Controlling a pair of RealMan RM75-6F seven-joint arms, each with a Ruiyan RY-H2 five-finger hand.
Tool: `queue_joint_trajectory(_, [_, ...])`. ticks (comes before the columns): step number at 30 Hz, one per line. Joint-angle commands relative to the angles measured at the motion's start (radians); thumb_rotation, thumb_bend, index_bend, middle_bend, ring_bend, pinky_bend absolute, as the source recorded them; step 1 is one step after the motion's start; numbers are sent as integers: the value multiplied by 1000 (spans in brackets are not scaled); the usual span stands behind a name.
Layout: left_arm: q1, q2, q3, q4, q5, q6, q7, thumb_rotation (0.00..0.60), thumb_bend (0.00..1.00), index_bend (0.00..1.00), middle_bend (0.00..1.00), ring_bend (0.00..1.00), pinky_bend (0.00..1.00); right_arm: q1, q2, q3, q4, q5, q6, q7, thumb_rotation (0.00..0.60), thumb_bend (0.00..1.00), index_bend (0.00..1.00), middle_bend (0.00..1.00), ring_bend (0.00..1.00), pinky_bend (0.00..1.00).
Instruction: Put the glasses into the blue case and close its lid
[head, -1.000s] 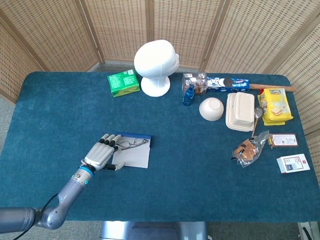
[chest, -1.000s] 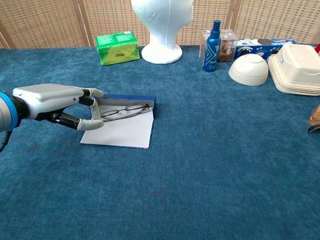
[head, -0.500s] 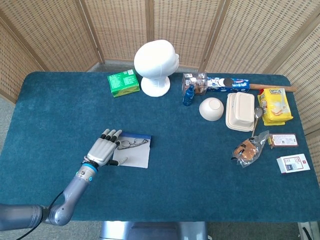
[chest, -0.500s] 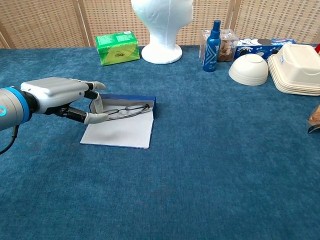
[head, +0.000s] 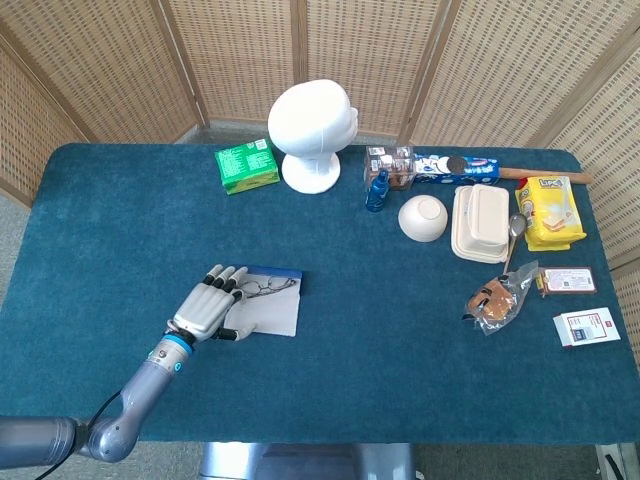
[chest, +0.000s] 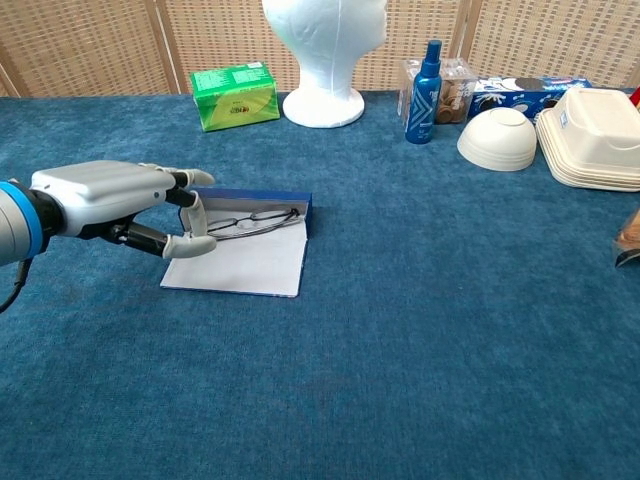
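Observation:
The blue case (head: 281, 272) (chest: 262, 199) lies open on the table, left of centre. Its pale lid (head: 272, 314) (chest: 245, 265) is folded flat toward me. The thin-framed glasses (head: 265, 286) (chest: 251, 220) rest inside the case's tray. My left hand (head: 208, 306) (chest: 112, 197) hovers over the case's left end, fingers spread and holding nothing; its thumb (chest: 187, 244) reaches over the lid's left corner. I cannot tell whether it touches the lid. My right hand is not in either view.
At the back stand a green box (head: 246, 165), a white foam head (head: 312, 131), a blue spray bottle (head: 377, 190), a white bowl (head: 423, 218) and takeaway boxes (head: 480, 223). Snack packets and cards (head: 585, 326) lie at the right.
My left hand shifted forward over the case's left end, then drew back slightly toward me; the thumb lies a bit lower over the lid corner. Case and glasses have not moved.

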Motion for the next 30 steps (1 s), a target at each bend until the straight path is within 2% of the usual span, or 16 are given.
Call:
queue_joint_trajectory(1, [-2, -6, 5, 8, -20, -5, 19, 117, 229, 336, 0, 0, 0, -1, 0, 0, 1, 1, -1, 1, 583, 258, 0, 126, 0, 166])
queue_joint_trajectory(12, [-25, -64, -22, 75, -64, 9, 86, 120, 229, 319, 0, 0, 0, -6, 1, -1, 2, 2, 5, 8, 577, 260, 0, 125, 0, 166])
queue_joint_trajectory(21, [-38, -88, -53, 103, -95, 7, 89, 114, 228, 285, 0, 0, 0, -10, -1, 0, 9, 7, 3, 14, 573, 260, 0, 125, 0, 166])
queue_joint_trajectory(30, [-26, -34, -67, 33, -86, -19, 15, 115, 229, 285, 0, 0, 0, -13, -2, 0, 13, 8, 4, 18, 568, 260, 0, 125, 0, 166])
